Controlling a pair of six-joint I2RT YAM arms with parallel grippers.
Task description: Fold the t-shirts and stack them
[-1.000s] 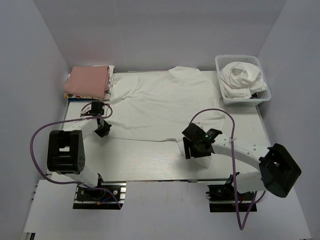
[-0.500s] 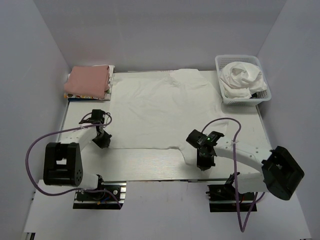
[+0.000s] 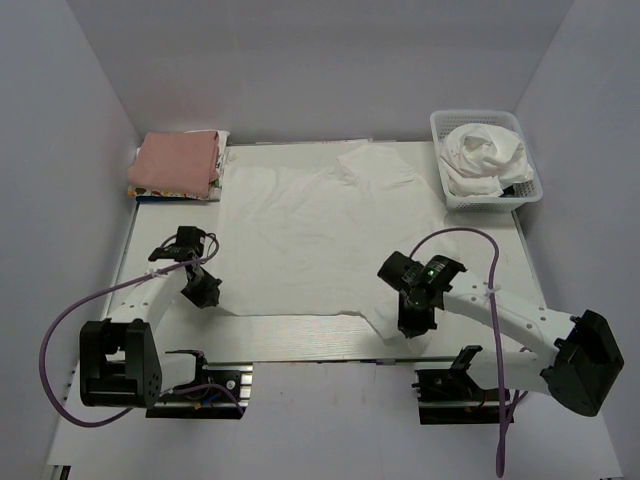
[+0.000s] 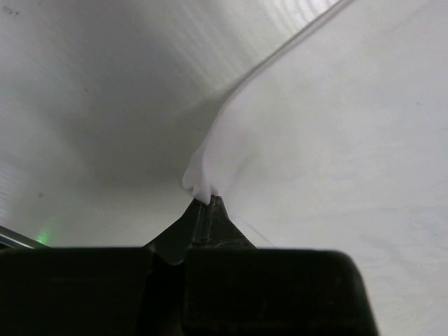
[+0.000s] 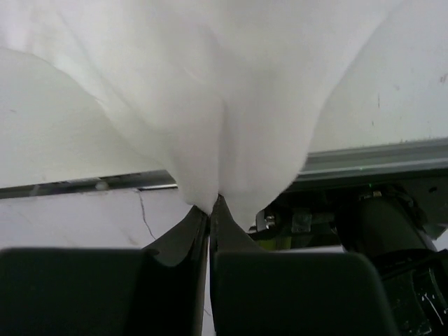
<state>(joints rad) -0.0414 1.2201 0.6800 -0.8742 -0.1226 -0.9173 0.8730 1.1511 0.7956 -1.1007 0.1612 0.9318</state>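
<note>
White t-shirt (image 3: 310, 225) lies spread across the middle of the bench (image 3: 290, 338), and against a second ago we find it drawn out toward the arms. Its near side, which then crossed about mid-bench, now runs close to the near edge, while the far edge seems to stay by the back. The far-right part by the collar now shows a flap turned over on itself. Both hands come nearer with that side. Our left hand (image 3: 204, 291) has its fingers pressed together on the near-left hem corner, and its wrist view shows a small nub of cloth poking out of the pinch. Our right hand (image 3: 413, 322) now sits at the bench's near edge, clamped in the same way on the near sleeve. In its wrist view the fabric hangs from the pinch in a draped fold, with the bench's front rail behind. We judge this pull to be the laying-out step, smoothing and placing the shirt before any fold, and no fold is yet made. The cloth looks thin and plain white, mostly flat with soft creases, and bunched and lifted where the right hand holds it. More crumpled white cloth (image 3: 485, 150) waits in the lattice basket (image 3: 492, 201) at far right. A pile of folded pink cloth (image 3: 178, 160) sits at far left.
</note>
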